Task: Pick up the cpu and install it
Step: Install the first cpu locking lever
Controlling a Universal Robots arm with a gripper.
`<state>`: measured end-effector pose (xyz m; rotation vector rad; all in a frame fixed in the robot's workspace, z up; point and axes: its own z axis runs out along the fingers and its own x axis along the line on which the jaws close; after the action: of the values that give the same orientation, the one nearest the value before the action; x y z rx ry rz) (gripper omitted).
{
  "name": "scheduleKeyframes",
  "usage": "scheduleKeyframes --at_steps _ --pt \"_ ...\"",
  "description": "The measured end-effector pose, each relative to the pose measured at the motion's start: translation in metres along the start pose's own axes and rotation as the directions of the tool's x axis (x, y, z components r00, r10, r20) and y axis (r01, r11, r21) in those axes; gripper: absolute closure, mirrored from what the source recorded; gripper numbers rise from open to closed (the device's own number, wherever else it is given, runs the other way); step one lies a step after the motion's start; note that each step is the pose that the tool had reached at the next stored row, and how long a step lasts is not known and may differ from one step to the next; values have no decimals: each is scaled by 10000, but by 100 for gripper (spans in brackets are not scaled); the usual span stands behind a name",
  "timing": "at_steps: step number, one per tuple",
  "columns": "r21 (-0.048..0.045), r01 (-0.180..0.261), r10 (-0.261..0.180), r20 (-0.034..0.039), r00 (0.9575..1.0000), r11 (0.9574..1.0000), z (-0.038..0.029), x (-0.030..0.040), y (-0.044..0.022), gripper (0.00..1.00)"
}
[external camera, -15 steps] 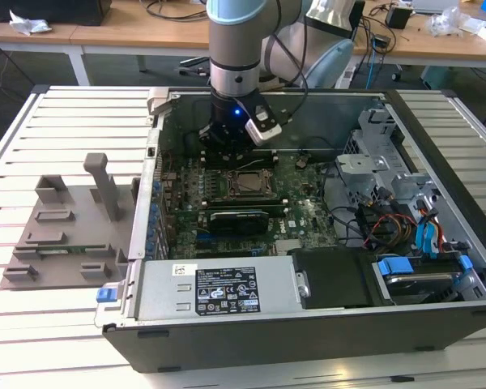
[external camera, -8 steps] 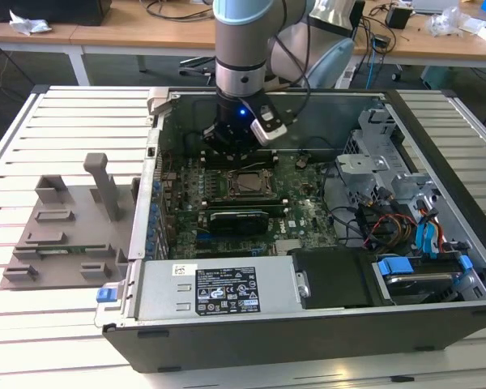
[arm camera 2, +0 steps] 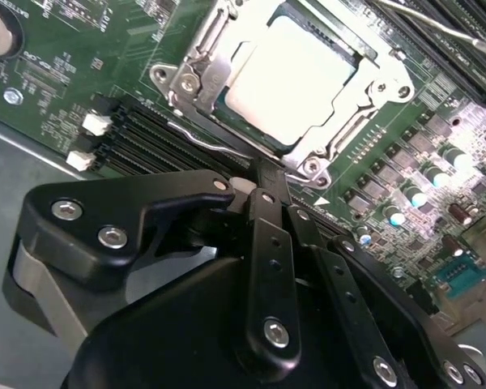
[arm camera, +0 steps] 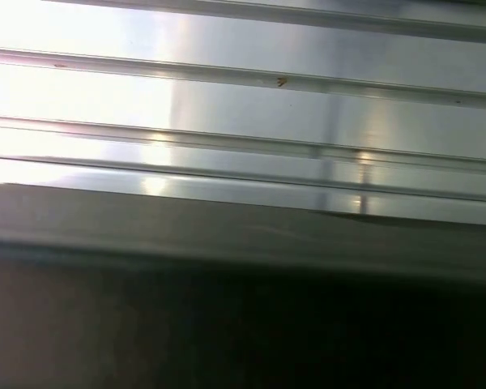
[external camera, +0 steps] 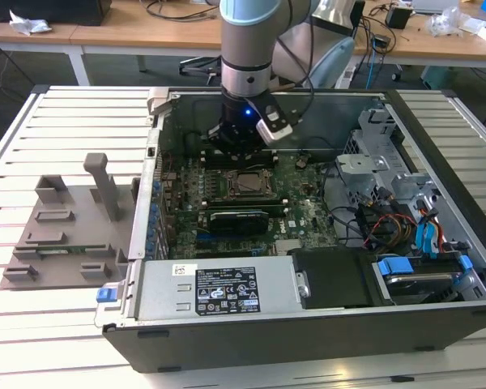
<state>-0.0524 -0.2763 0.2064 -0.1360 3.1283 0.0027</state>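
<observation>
Second wrist view, cpu seated in socket, pincer just beside

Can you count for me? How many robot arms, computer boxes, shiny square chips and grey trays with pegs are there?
Robot arm: 1
Open computer case: 1
cpu, sitting in its socket on the green board: 1
Grey tray with upright pegs, beside the case: 1
Total: 4
</observation>
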Motion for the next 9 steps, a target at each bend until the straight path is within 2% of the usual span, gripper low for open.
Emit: scheduleKeyframes --at_steps 4,9 --pt "-2 0 0 -23 10000 10000 2 -77 -7 89" --pt "-5 -1 1 -46 10000 10000 8 -133 -12 89"
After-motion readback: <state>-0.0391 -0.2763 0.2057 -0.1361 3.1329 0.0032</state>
